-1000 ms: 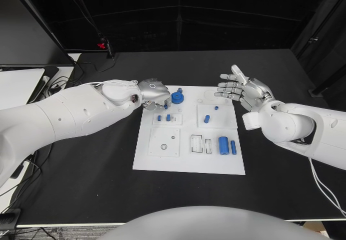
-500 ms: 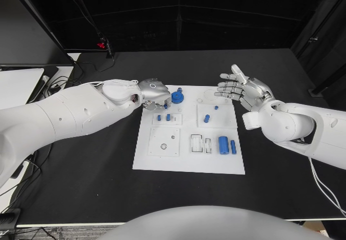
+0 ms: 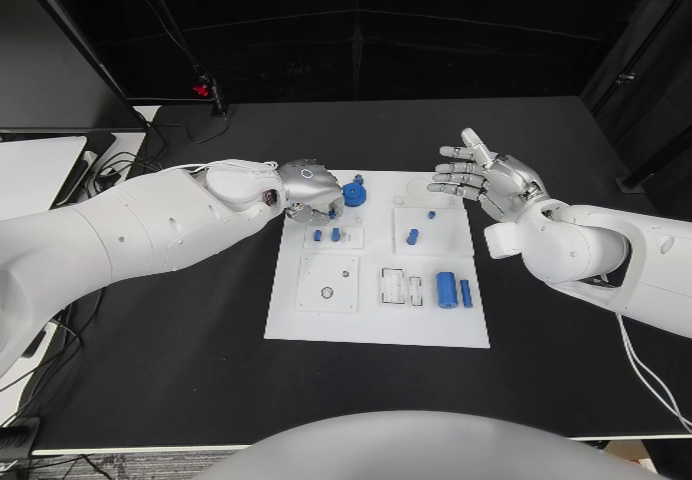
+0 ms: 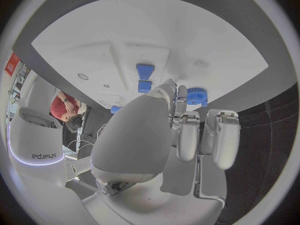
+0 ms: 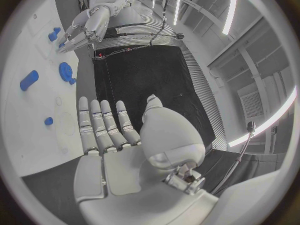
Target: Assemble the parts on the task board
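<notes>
Task board: the flat white rectangular plate (image 3: 378, 335) lay in the middle of the black worktop (image 3: 173, 360), carrying small blue plastic parts.
Step in hand: the left silver hand (image 3: 307, 192) hovered at the board's far left corner, fingers curled down beside the blue toothed gear on its post (image 3: 355, 192); whether it pinched a piece I could not tell.
Right silver hand (image 3: 483, 178): open, fingers spread, holding nothing, raised near the board's far right corner.
Next move: likely a fine lowering of the left fingers onto a small peg.
Count: one gear; one large blue cylinder (image 3: 447, 290); one slim blue rod (image 3: 466, 293); roughly five small pegs.
</notes>
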`<state>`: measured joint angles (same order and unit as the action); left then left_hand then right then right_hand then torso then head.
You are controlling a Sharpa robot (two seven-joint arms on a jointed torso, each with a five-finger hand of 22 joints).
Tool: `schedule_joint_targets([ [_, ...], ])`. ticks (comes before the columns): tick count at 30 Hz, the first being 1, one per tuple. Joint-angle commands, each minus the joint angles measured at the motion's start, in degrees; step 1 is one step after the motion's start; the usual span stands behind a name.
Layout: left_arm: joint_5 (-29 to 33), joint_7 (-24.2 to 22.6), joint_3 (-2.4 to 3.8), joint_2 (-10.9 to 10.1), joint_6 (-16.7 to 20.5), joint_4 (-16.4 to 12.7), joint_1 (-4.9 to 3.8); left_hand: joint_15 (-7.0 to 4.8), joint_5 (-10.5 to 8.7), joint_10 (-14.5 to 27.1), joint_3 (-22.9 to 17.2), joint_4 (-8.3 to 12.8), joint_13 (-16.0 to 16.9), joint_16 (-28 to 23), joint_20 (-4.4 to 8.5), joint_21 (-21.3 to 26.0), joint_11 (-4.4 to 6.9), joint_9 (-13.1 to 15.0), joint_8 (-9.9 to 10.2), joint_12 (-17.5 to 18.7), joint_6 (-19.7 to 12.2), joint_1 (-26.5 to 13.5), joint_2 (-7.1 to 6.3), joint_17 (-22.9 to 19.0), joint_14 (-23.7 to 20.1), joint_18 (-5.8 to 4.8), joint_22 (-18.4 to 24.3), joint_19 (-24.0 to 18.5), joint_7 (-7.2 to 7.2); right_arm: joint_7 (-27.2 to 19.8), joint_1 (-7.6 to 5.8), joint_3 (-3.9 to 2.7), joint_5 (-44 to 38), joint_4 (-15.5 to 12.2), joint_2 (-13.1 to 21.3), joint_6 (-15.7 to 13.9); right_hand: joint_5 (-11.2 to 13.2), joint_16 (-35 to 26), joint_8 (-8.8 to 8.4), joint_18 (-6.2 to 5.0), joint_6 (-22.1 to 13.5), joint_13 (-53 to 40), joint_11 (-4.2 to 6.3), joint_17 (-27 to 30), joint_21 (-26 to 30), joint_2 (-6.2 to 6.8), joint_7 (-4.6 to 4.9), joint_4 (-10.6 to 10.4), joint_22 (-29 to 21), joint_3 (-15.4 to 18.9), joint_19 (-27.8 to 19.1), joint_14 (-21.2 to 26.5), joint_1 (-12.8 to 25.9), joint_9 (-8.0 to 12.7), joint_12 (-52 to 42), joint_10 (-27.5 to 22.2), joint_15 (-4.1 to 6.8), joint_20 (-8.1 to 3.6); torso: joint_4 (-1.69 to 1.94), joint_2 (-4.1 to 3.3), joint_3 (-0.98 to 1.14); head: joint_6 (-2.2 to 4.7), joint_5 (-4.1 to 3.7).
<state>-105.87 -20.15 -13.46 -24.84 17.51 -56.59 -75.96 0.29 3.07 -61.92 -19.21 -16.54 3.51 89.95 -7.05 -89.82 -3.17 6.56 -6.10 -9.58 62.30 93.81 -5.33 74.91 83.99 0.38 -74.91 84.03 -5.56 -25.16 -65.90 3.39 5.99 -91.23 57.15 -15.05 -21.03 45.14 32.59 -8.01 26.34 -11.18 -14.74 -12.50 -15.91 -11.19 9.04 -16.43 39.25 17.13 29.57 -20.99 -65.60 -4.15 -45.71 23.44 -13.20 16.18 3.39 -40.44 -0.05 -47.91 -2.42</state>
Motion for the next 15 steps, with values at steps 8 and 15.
schedule_joint_targets([
  [8, -0.21, 0.34, -0.11, 0.14, -2.72, 0.32, 0.11, 0.09, -0.22, 0.6, -0.1, 0.03, -0.06, 0.05, 0.19, -0.18, -0.25, -0.29, 0.51, 1.29, -0.87, 0.37, -1.56, 15.09, 6.01, -0.38, -15.09, 5.97, -0.05, -0.34, -0.08, -0.03, 0.04, -0.14, -0.02, 0.6, -0.21, 0.29, 0.26, 0.87, -0.38, 0.08, -0.05, 0.08, 0.29, -0.17, 7.59, 0.09, -0.06, 0.02, 0.23, 0.3, -0.31, 0.08, 0.21, -0.38, 0.07, -0.17, -0.01, 0.02, -0.01, 0.09, 0.04],
  [15, -0.21, 1.21, -0.11, 0.02, -1.81, 0.37, 0.11, 0.57, -0.19, 3.08, 0.86, -0.02, 0.05, 0.05, 0.09, -0.18, -1.47, -1.94, 2.59, 2.82, -7.53, -0.34, -3.99, 15.09, 6.01, -0.38, -15.09, 5.97, 1.57, -0.25, -0.08, -0.03, 0.04, -0.11, -0.02, 0.76, -0.26, 0.36, 0.28, 0.88, -0.38, 0.16, -0.06, 0.18, 0.31, -0.21, 7.6, 0.1, -0.11, -0.02, 0.25, 0.32, -0.38, 0.08, 0.19, -0.38, 0.07, -0.17, 0.01, -0.01, -0.02, 0.15, 0.01],
])
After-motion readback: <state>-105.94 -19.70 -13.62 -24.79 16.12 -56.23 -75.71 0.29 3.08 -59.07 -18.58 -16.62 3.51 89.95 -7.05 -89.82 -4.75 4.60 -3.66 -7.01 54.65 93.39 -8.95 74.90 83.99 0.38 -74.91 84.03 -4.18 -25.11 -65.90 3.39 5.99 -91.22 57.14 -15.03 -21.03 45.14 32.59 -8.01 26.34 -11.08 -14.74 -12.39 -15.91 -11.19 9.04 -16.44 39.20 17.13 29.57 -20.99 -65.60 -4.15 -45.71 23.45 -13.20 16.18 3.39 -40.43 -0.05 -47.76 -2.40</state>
